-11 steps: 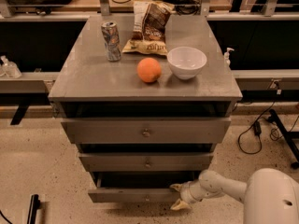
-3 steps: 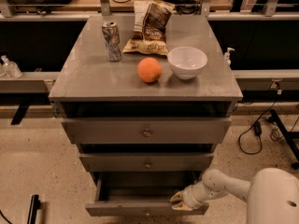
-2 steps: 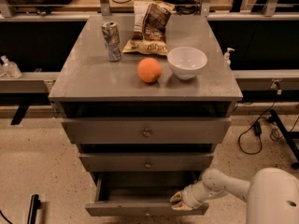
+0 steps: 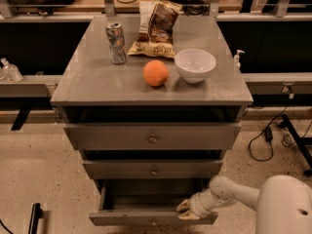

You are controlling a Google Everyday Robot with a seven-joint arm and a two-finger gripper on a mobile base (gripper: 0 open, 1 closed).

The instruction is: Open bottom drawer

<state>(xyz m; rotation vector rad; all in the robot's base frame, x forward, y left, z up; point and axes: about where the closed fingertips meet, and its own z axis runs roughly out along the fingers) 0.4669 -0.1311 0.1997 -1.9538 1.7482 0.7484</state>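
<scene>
Speckled beige floor (image 4: 39,179) — grey cabinet (image 4: 97,77) centre.

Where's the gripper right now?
In the camera view, the gripper is low and right of centre, at the right part of the front edge of the pulled-out bottom drawer, just below the middle drawer.

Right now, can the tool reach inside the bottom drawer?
Probably yes: the tool sits at the bottom drawer's front edge, right of centre; the drawer stands pulled out, and what shows of its inside looks bare.
</scene>
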